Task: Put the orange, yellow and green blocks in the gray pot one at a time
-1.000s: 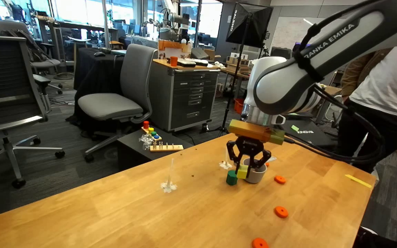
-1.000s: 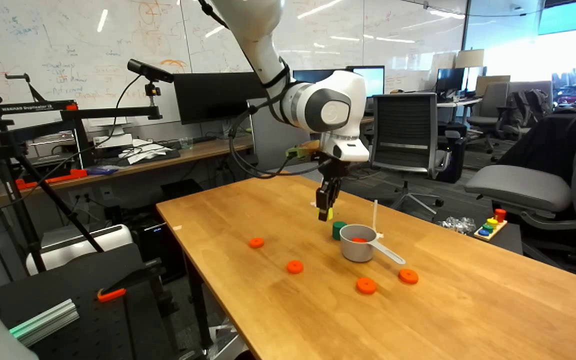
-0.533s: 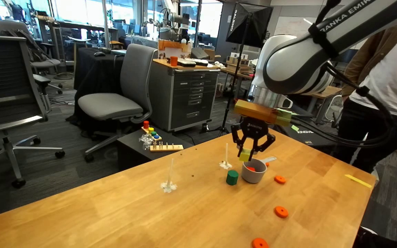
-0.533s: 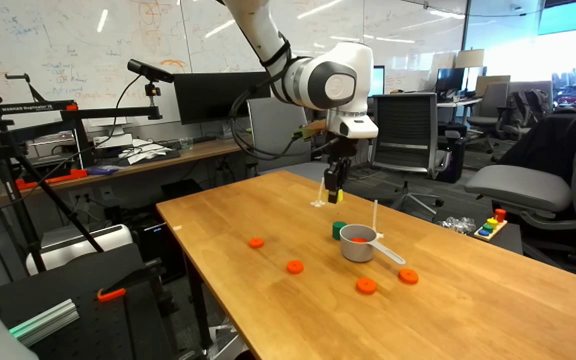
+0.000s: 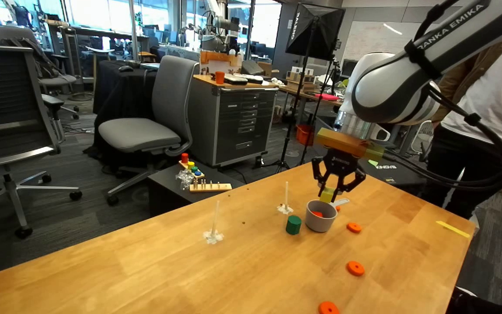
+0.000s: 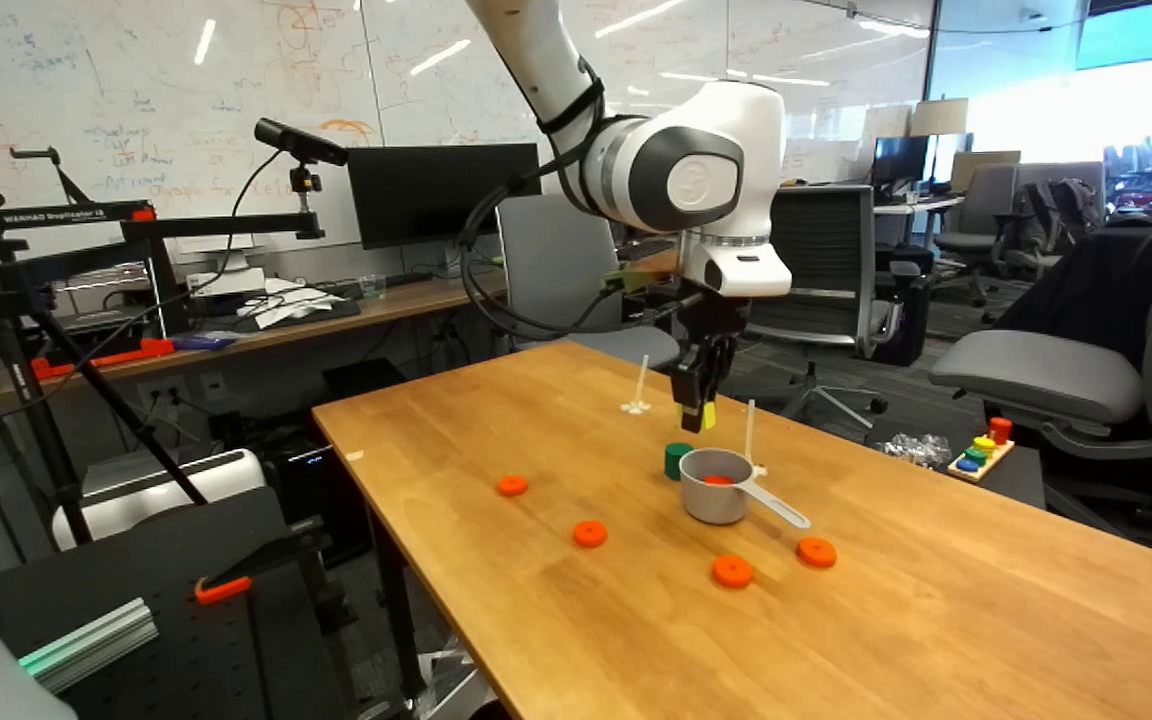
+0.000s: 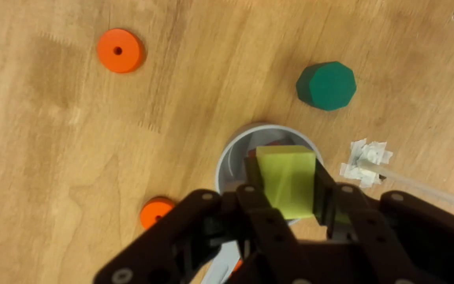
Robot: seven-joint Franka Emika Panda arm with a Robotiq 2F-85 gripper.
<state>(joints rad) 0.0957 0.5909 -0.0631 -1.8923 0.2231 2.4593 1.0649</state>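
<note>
My gripper [image 5: 328, 196] is shut on the yellow block [image 5: 327, 194], held in the air higher than the gray pot [image 5: 320, 222]. In the wrist view the yellow block [image 7: 288, 181] between the fingertips [image 7: 284, 185] overlaps the pot's opening, with the pot's rim [image 7: 222, 165] around it. The gray pot [image 6: 711, 505] stands upright with its handle out to one side. A red-orange piece [image 6: 718, 480], apparently the orange block, lies inside it; the yellow block partly hides it in the wrist view [image 7: 264, 148]. The green block [image 5: 293, 225] stands on the table close beside the pot, also in the wrist view [image 7: 331, 86].
Several flat orange discs [image 6: 590, 534] lie on the table around the pot, one near its handle [image 6: 776, 505]. Two thin upright sticks are taped to the table, one [image 5: 286, 196] near the pot and green block, one [image 5: 215, 220] farther off.
My gripper rose from low beside the green block and pot with the yellow block in it, then moved across toward the pot and came down slightly. The pot and green block have not moved.
</note>
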